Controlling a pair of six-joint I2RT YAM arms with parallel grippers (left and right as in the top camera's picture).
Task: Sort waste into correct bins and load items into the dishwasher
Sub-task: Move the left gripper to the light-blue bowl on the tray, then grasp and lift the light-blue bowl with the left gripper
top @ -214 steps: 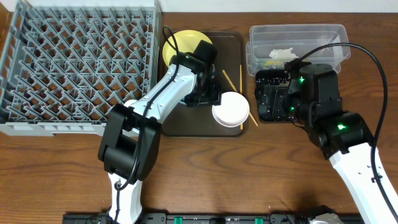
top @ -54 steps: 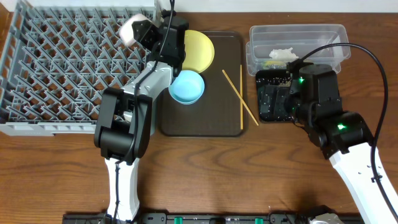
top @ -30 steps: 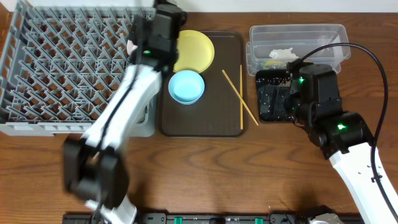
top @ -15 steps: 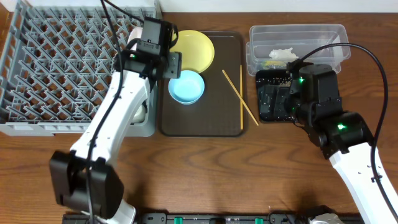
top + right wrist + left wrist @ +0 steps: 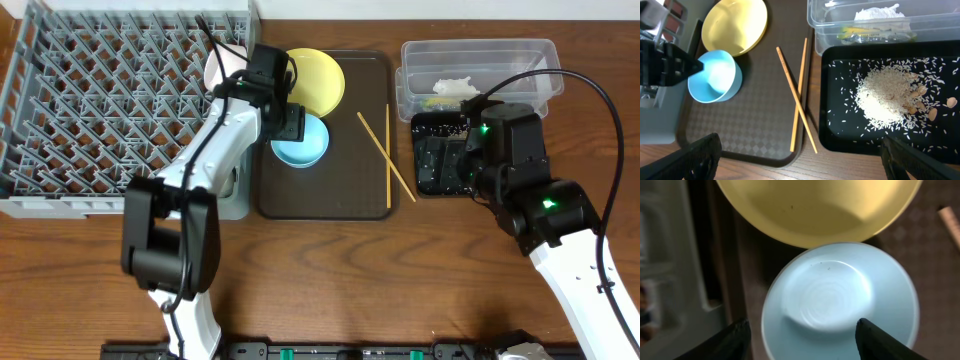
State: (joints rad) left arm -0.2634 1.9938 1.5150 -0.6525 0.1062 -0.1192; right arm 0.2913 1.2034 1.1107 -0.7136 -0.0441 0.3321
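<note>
While the left gripper [image 5: 802,327] hangs empty, jaws apart over the upright light blue bowl [image 5: 840,300], the right gripper [image 5: 800,142] gapes above the black tray [image 5: 835,135]. Chopsticks [image 5: 388,160] lie crossed on the brown tray [image 5: 330,190], lengthwise front-to-back.

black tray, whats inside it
The black tray holds a heap of white rice grains, with stray grains scattered around it and tan crumbs beside it. In the overhead view the right arm covers much of the tray. Anything under the heap is hidden.
</note>
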